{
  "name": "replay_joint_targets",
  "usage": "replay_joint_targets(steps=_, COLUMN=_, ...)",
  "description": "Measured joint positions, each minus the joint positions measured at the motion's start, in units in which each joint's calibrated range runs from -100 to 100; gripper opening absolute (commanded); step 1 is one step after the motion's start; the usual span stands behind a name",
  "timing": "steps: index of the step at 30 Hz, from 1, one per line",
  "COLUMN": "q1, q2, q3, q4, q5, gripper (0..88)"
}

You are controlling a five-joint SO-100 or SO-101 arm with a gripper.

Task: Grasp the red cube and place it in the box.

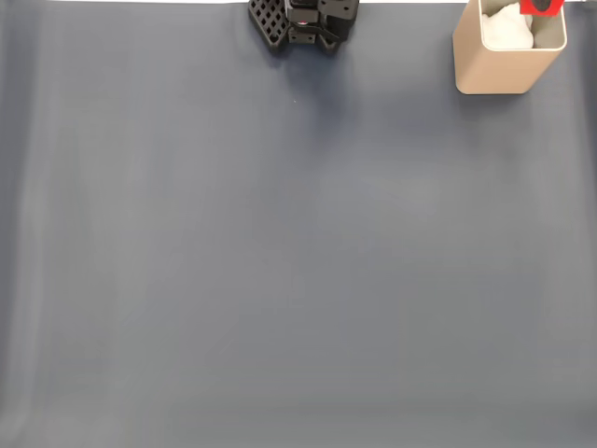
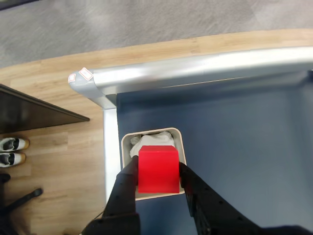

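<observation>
The jaws (image 2: 157,177) were clenched on the red cube (image 2: 157,169), one black finger (image 2: 124,188) against its left face and the other against its right in the wrist view.

The dark blue surface (image 1: 280,261) filled most of the fixed view, bordered in the wrist view by a metal rail (image 2: 195,71) with wooden floor (image 2: 54,161) beyond it. The box (image 1: 499,65) stood upright at the surface's top right corner in the fixed view, its long axis vertical and its open mouth facing up, with something white crumpled inside.

The cube hung directly over that opening, above the rim, its top face level and its sides square with the box walls. In the fixed view it showed as a red patch (image 1: 541,7) at the top edge.
</observation>
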State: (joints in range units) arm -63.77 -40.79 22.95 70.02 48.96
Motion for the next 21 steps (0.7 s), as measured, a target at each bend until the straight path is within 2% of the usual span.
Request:
replay_joint_targets(steps=7, q1=0.00, q2=-0.45, q3=0.00, q4=0.00, q5=-1.76, gripper=43.6)
replay_joint_targets(steps=21, q1=0.00, q2=-0.45, q3=-0.73, q4=0.65, q5=-1.27, gripper=46.1)
